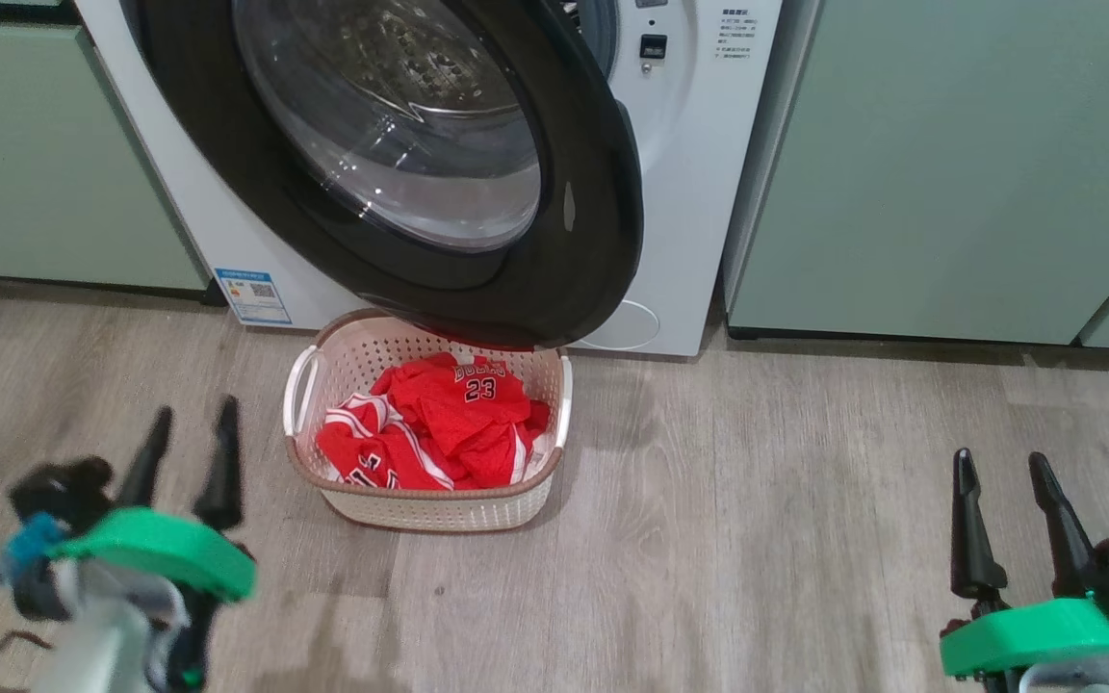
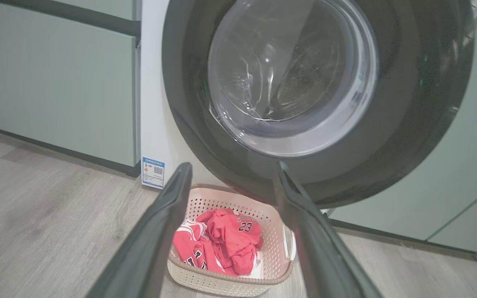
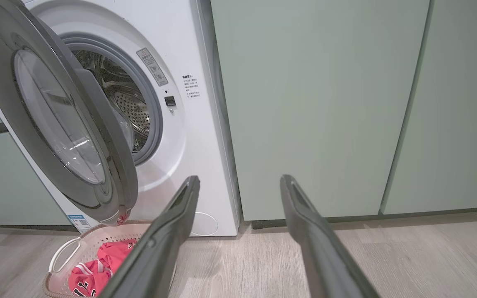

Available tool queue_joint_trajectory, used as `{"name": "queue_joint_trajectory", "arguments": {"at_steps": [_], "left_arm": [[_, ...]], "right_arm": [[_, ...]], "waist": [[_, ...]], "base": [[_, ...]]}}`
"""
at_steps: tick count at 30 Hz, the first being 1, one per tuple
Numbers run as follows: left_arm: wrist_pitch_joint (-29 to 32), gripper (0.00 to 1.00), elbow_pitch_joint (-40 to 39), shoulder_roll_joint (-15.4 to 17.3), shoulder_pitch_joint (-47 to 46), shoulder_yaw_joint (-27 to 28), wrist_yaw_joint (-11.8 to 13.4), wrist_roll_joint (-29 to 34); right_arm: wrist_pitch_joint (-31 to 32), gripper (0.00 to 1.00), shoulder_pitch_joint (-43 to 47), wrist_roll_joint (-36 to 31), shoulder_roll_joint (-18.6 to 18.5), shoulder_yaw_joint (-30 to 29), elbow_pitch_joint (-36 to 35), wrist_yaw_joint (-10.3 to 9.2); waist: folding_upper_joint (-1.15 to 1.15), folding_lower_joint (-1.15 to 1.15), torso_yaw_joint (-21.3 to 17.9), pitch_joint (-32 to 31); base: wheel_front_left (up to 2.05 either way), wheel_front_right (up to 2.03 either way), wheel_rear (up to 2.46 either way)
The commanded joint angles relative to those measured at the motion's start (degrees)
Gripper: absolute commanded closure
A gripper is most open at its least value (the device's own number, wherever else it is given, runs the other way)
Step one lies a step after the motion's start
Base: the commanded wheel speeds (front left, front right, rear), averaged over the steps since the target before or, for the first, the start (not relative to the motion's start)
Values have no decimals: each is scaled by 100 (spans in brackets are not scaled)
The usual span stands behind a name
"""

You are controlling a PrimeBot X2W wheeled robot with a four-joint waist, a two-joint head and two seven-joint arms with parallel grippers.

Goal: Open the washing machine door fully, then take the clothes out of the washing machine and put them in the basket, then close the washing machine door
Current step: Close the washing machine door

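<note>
The white washing machine stands between pale green cabinets. Its black-rimmed washing machine door hangs partly open, swung out over the basket. In the right wrist view the door stands ajar and the steel drum shows behind it. The red clothes, with a 23 print, lie piled in the cream basket on the floor. My left gripper is open at the lower left, left of the basket, holding nothing. My right gripper is open at the lower right, empty.
Pale green cabinets flank the washer on both sides. The floor is grey wood planks, with wide free room between the basket and my right gripper. A blue energy label sits low on the washer's front.
</note>
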Motion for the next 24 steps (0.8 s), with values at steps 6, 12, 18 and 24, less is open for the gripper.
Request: {"name": "queue_joint_trajectory", "arguments": {"at_steps": [6, 12, 18, 24], "left_arm": [[-38, 0, -874, -313, 469, 690, -35, 1330], [-38, 0, -1063, -515, 785, 848, -35, 1726], [-39, 0, -1089, -603, 839, 915, -35, 1810], [-39, 0, -1118, -622, 842, 934, -35, 1847]], "right_arm": [[-36, 0, -48, 35, -17, 158, -203, 37], [-36, 0, -27, 48, -7, 173, -200, 37], [-36, 0, -4, 48, 5, 150, -203, 37], [-36, 0, -43, 52, 11, 39, -229, 37]], "waist": [[0, 0, -39, -22], [0, 0, -76, -22], [0, 0, -73, -12], [0, 0, -56, -8]], "base": [[0, 0, 0], [0, 0, 0], [0, 0, 0], [0, 0, 0]]}}
